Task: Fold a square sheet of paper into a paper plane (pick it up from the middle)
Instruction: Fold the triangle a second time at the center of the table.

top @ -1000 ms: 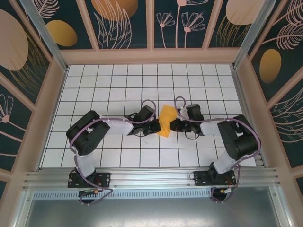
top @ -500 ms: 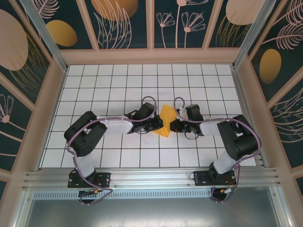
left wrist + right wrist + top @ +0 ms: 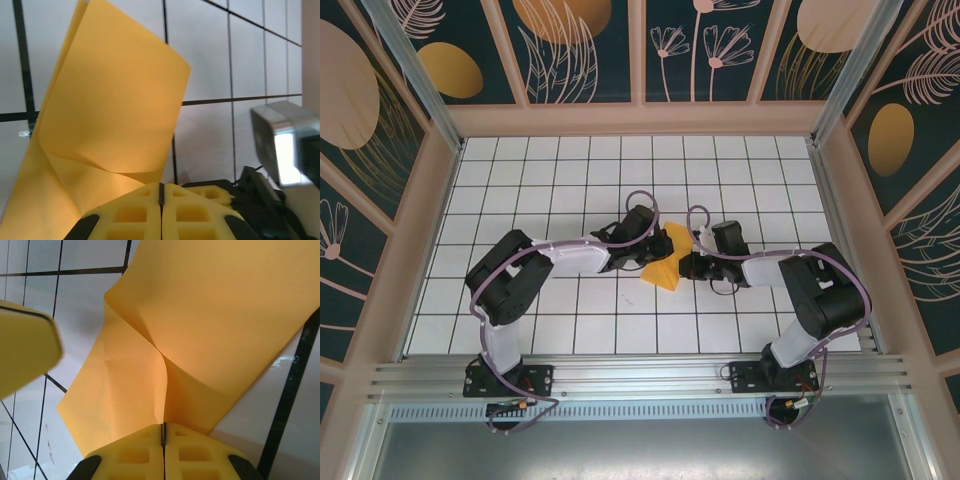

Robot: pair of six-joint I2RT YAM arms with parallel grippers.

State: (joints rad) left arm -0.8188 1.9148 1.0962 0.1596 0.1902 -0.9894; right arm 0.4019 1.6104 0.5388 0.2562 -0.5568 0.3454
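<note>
- Left gripper [image 3: 161, 187] is shut and empty above the folded orange-yellow sheet of paper [image 3: 110, 110], which rises just ahead of it.
- Right gripper [image 3: 163, 427], directly opposite, pinches the same sheet's other side.

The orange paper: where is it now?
In the top view the paper is near the middle of the table, partly folded, between the left gripper on its left and the right gripper on its right, only the right one shut on it.
</note>
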